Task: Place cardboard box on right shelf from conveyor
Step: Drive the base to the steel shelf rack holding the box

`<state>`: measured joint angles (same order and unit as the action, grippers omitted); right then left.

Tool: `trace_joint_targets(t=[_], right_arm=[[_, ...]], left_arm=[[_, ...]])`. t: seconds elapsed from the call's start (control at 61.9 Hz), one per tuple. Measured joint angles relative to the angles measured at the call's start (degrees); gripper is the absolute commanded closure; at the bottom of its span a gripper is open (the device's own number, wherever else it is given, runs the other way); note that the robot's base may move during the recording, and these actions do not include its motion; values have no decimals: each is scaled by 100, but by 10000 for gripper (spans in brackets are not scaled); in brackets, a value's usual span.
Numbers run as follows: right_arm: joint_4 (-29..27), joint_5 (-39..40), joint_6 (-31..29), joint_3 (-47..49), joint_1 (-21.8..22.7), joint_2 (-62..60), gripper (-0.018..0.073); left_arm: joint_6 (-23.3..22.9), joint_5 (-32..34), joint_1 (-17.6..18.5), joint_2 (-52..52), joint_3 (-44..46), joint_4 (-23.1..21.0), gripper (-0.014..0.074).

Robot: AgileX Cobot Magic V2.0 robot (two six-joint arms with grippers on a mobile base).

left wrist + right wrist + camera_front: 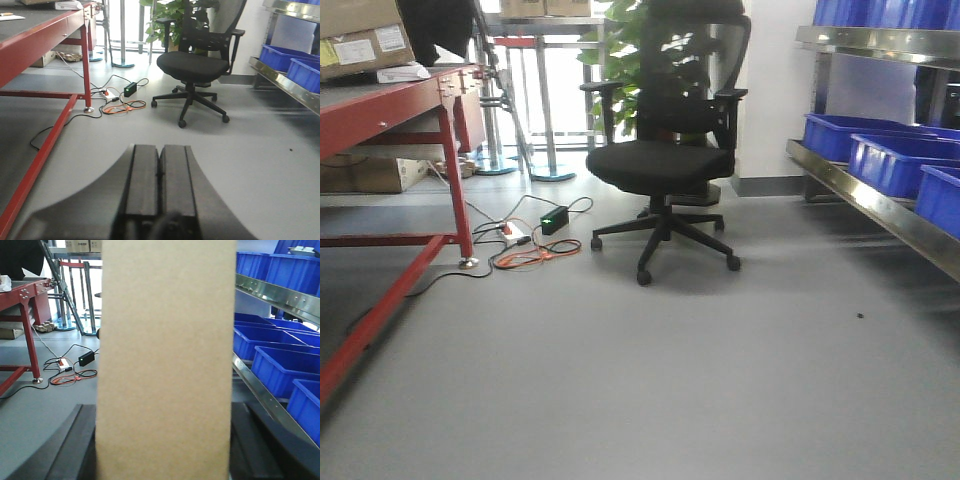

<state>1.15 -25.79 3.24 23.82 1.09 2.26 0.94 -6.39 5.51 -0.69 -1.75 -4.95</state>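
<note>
The plain tan cardboard box [165, 360] stands upright and fills the middle of the right wrist view. My right gripper [162, 445] is shut on it, one dark finger [82, 445] pressed against each side. The right shelf [257, 387] is a shiny steel lip running along the right, close beside the box; it also shows in the front view [880, 205]. My left gripper [160, 152] is shut with nothing in it and hangs low over the grey floor. The conveyor is out of view. Neither arm shows in the front view.
Blue bins [900, 160] sit on the steel shelf. A black office chair [665, 160] stands ahead in the middle. A red metal rack [380, 115] with labelled boxes [360, 40] is on the left. Cables and a power brick [535, 235] lie on the floor.
</note>
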Motion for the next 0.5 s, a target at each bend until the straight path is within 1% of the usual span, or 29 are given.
trace_joint_targets(t=[0.501], right_arm=[[0,0,0,0,0,0,211]], left_arm=[[0,0,0,0,0,0,715]])
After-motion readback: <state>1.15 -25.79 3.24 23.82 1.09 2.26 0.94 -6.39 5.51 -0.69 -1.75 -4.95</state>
